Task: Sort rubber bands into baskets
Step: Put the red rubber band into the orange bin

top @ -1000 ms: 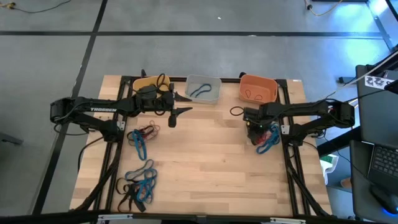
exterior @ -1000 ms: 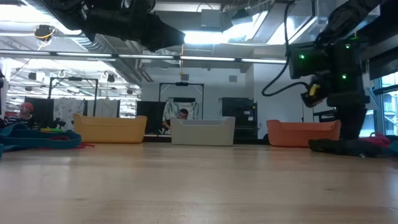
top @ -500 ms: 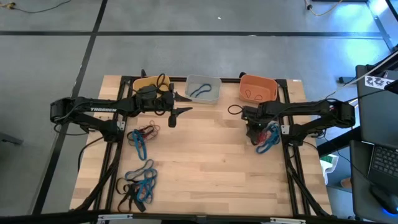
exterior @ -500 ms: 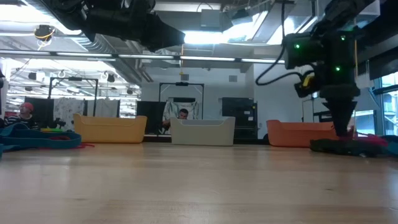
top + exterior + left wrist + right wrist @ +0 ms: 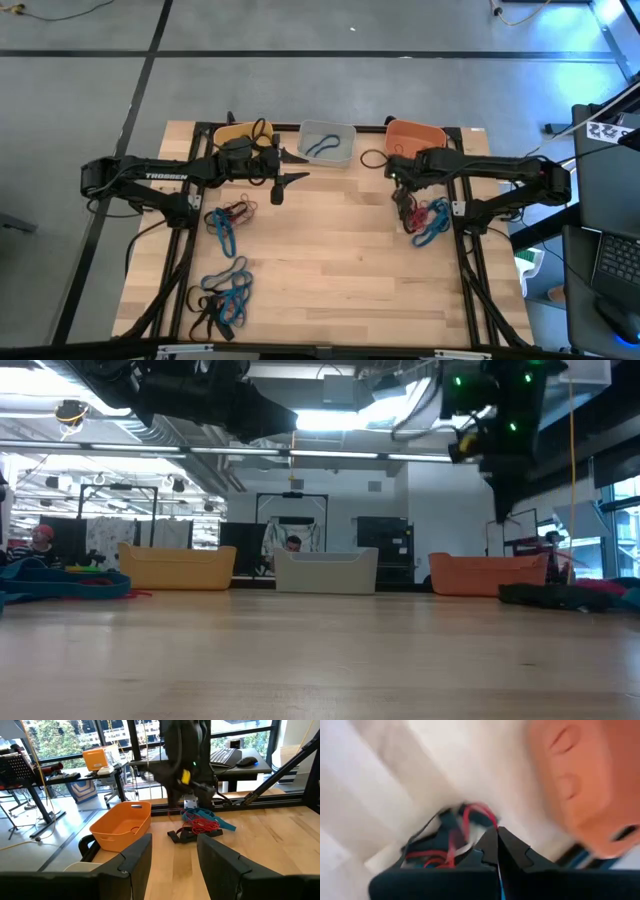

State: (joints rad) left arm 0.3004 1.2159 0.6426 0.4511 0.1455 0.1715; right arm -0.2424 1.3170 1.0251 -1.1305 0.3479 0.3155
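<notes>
Three baskets stand along the far edge: yellow (image 5: pixel 238 134), pale grey (image 5: pixel 327 143) and orange (image 5: pixel 415 139). A pile of red, blue and black rubber bands (image 5: pixel 428 218) lies at the right, also in the left wrist view (image 5: pixel 200 824). My right gripper (image 5: pixel 400 192) hangs shut above that pile's left side, pointing steeply down (image 5: pixel 503 512). My left gripper (image 5: pixel 300 167) waits open and level before the yellow and grey baskets. More rubber bands lie at the left (image 5: pixel 229 220) and near left (image 5: pixel 222 295). The black loop beside the orange basket is a cable on my right arm. My right gripper has its fingertips (image 5: pixel 490 840) closed at the top of a red rubber band's loop (image 5: pixel 479 811), coming from above. The strand runs down from the tips to the pile. The picture is blurred, so how much of the band is lifted does not show.
The wooden table (image 5: pixel 320 260) is open in the middle and near right. Black frame rails (image 5: pixel 470 250) run along both sides. The grey basket holds a blue band (image 5: pixel 322 147). The orange basket holds a dark band (image 5: pixel 405 152).
My right gripper has risen from the right-hand pile and drifted toward the far edge and the orange basket, turning as it went. The left arm has kept still.
</notes>
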